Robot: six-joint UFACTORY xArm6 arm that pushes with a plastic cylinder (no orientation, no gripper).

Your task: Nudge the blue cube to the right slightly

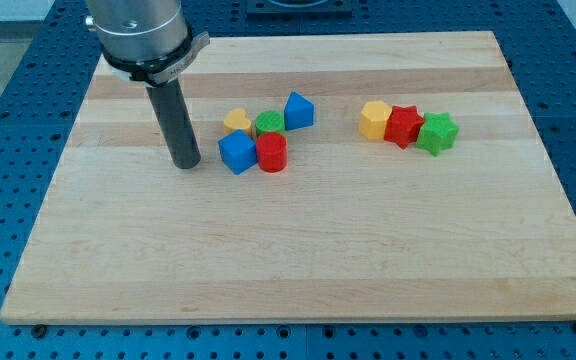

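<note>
The blue cube lies on the wooden board, left of centre. It touches a red cylinder on its right and sits just below a yellow block. My tip rests on the board a short way to the left of the blue cube, with a small gap between them.
A green block and a blue triangular block sit behind the red cylinder. To the view's right stands a row of a yellow block, a red star-like block and a green star-like block.
</note>
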